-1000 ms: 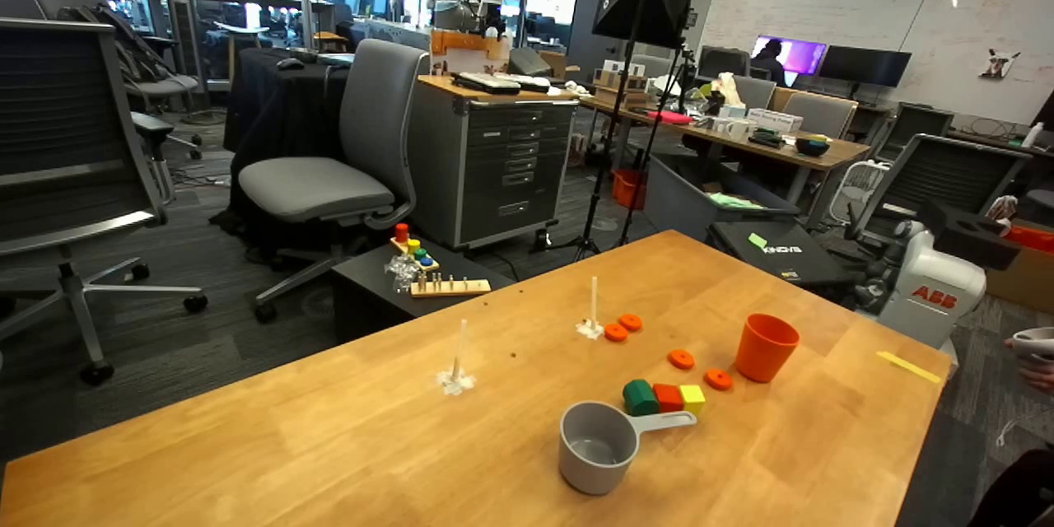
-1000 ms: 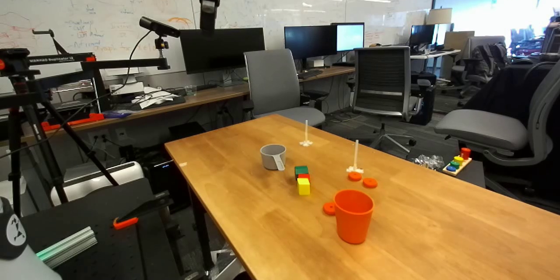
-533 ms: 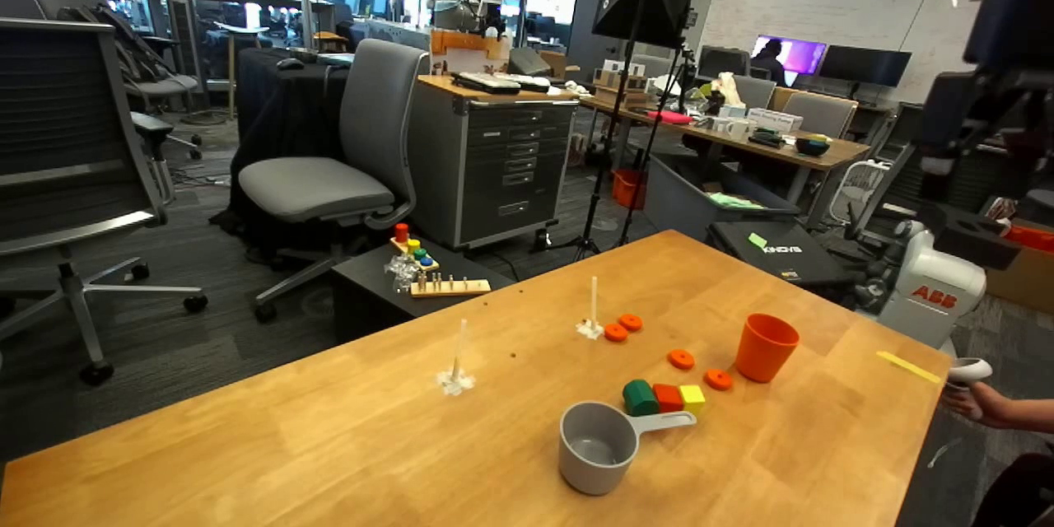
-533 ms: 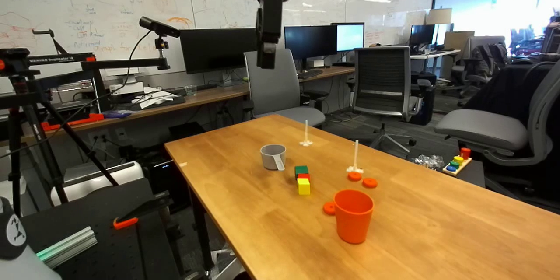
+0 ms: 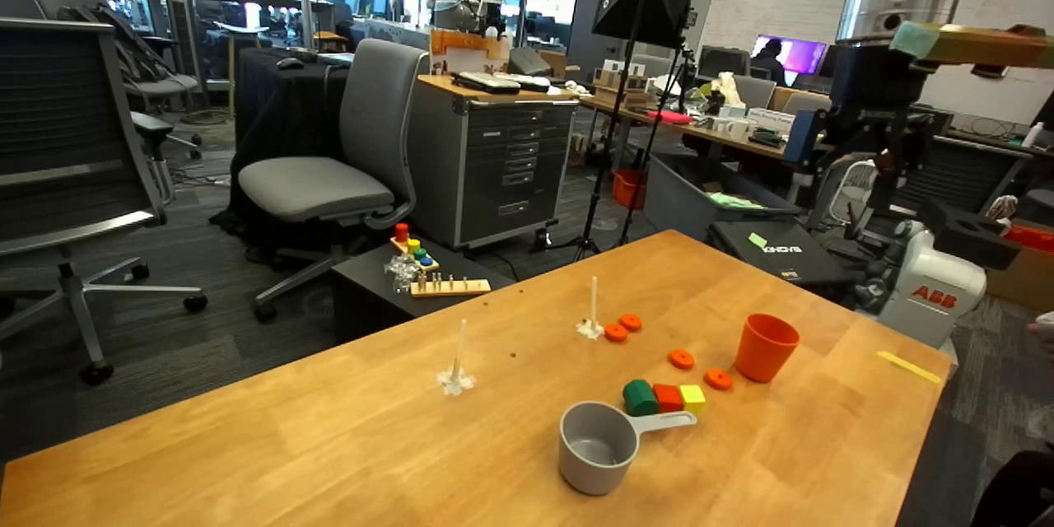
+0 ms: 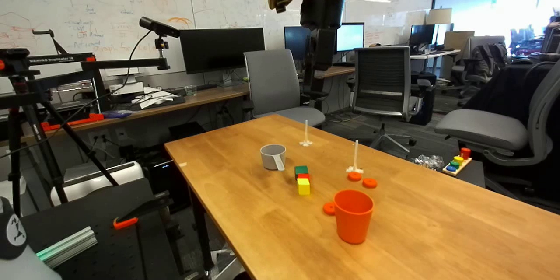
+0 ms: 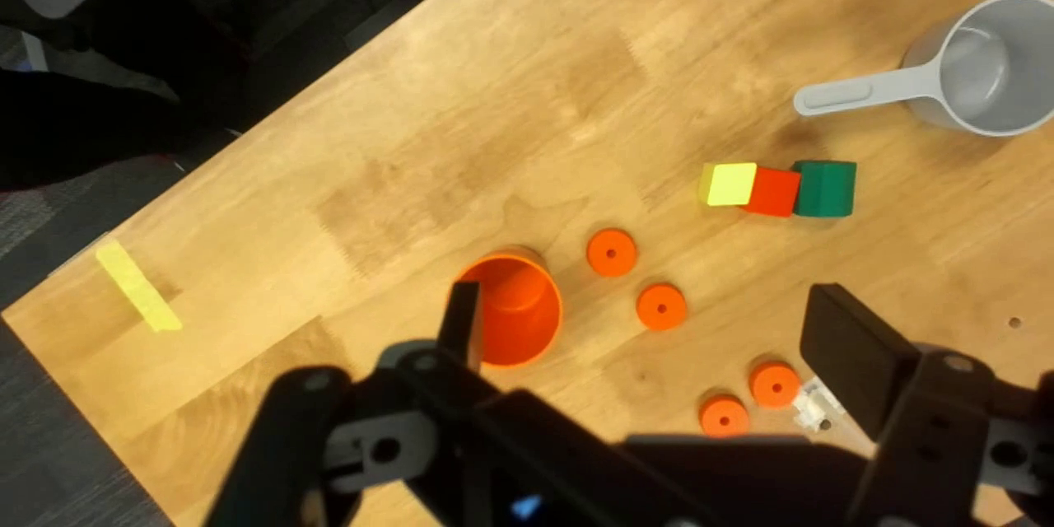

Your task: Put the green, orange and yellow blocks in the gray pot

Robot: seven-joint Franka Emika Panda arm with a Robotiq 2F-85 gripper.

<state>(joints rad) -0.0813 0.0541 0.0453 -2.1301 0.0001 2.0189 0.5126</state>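
In an exterior view a whiteboard runs across the back, its handwriting too faint to read. The wooden table comes next, filling the foreground. Beyond its edge a gray bin holds something pale green; near it lies a black case lettered KINOVA, and a white machine reads ABB in red. A dark bar is marked WANHAO Duplicator, the rest too small to read. The gripper hangs raised, its two fingers spread well apart. The gray pot stands upright on the table, its inside visible down to the floor. Well apart from it stands the orange-red cup, upright too, with one finger covering part of its rim in the wrist view and its inner floor showing past that. Near the pot's handle the blocks sit in a row on the tabletop: the green block, the orange block (closer to red, to my eye) in the middle, and the yellow block. Smallest are four orange discs with center holes, two between cup and blocks, two beside a thin peg.
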